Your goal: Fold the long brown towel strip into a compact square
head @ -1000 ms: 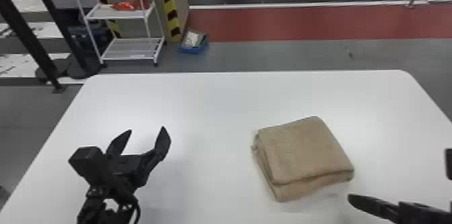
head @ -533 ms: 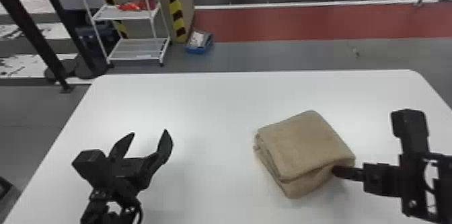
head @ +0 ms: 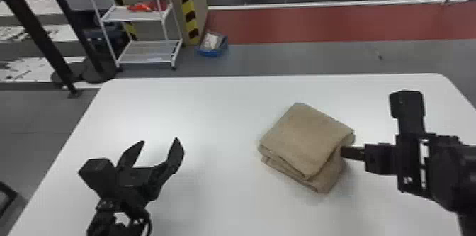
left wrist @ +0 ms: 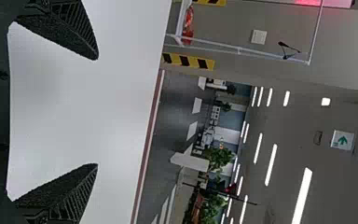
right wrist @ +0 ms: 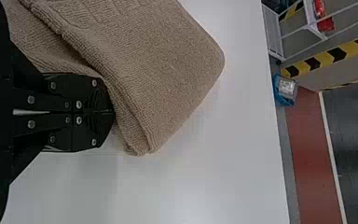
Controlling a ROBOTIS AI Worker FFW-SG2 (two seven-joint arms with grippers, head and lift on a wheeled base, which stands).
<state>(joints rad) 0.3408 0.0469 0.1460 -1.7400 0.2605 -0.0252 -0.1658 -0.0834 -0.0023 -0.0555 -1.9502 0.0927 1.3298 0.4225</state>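
The brown towel [head: 306, 138] lies folded into a thick, roughly square stack right of the table's middle, turned at an angle, its layers slightly uneven along the near left edge. At its right side is my right gripper [head: 343, 152], low over the table with its tips against the folded edge. In the right wrist view, the fingers of my right gripper [right wrist: 113, 112] are pressed together beside the towel [right wrist: 154, 60], the cloth partly around their tips. My left gripper [head: 159, 141] stands open at the table's left, apart from the towel; the left wrist view shows my left gripper [left wrist: 96, 111] with nothing between its fingers.
The white table [head: 219, 111] extends between the left gripper and the towel. Beyond its far edge stand a white wire shelf [head: 148, 52] and a blue bin [head: 212, 45] on the floor.
My right gripper has come in from the right, up to the towel's side and then farther left. The towel has shifted left and a little away, turning somewhat. The left arm has stayed much as it was.
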